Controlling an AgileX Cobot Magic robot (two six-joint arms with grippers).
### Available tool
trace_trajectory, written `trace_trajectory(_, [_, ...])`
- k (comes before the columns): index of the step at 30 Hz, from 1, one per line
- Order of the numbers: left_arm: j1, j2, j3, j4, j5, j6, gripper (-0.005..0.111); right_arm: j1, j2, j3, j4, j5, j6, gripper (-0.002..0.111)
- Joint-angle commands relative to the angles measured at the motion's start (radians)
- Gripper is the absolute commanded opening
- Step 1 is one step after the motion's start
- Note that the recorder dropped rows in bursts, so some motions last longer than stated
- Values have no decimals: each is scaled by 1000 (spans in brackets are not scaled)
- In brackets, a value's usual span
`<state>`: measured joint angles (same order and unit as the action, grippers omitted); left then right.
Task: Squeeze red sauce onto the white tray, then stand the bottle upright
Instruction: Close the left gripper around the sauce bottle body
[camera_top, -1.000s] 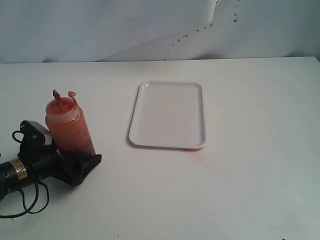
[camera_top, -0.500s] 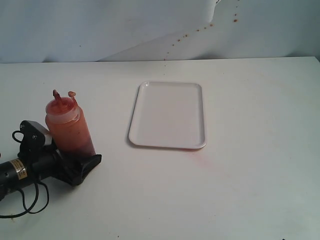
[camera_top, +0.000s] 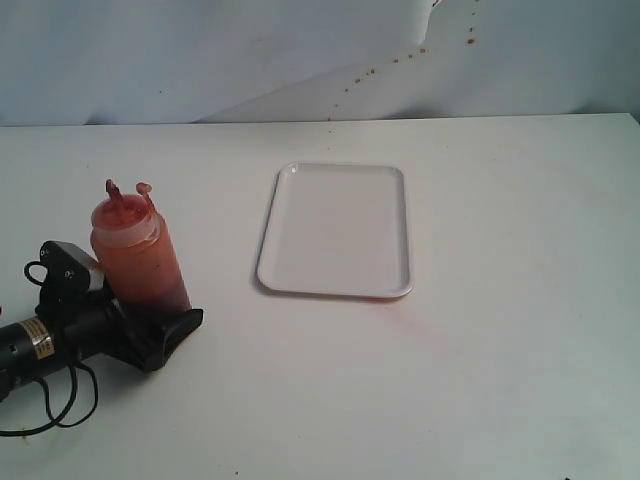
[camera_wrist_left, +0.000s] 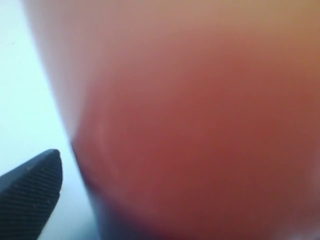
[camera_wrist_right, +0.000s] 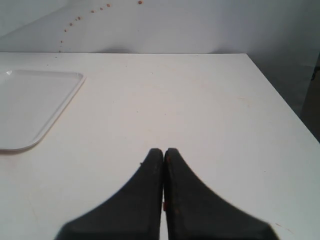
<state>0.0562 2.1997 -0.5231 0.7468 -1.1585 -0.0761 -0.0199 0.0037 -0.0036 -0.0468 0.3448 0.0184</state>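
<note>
The bottle (camera_top: 140, 262) stands upright on the table at the left, red-brown sauce (camera_top: 148, 275) showing through its wall, with its smeared nozzle and tethered cap on top. My left gripper (camera_top: 165, 308) lies low around the bottle's base, and one dark finger (camera_top: 182, 326) shows in front of it. In the left wrist view the bottle (camera_wrist_left: 200, 120) fills the picture as a blur, and a strip of table separates it from the one visible finger (camera_wrist_left: 30, 192). The white tray (camera_top: 338, 230) lies in the middle, with no drops showing on it. My right gripper (camera_wrist_right: 163, 150) is shut on nothing.
A pale backdrop (camera_top: 300, 50) with small brown-red specks hangs behind the white table. A faint reddish smear (camera_top: 385, 299) marks the table at the tray's near edge. The table's right edge (camera_wrist_right: 280, 95) drops off beyond my right gripper.
</note>
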Motion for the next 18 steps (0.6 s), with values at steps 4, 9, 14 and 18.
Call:
trace_trajectory(4, [2, 4, -6, -4, -14, 6, 58, -7, -4, 4, 6, -4, -7, 0])
trace_trajectory(9, [2, 4, -6, 46, -10, 6, 15, -7, -4, 4, 6, -4, -7, 0])
trace_trajectory(14, [2, 4, -6, 67, 10, 9, 0, -7, -4, 4, 6, -4, -7, 0])
trace_trajectory(18, [2, 4, -6, 67, 10, 9, 0, -7, -4, 4, 6, -4, -7, 0])
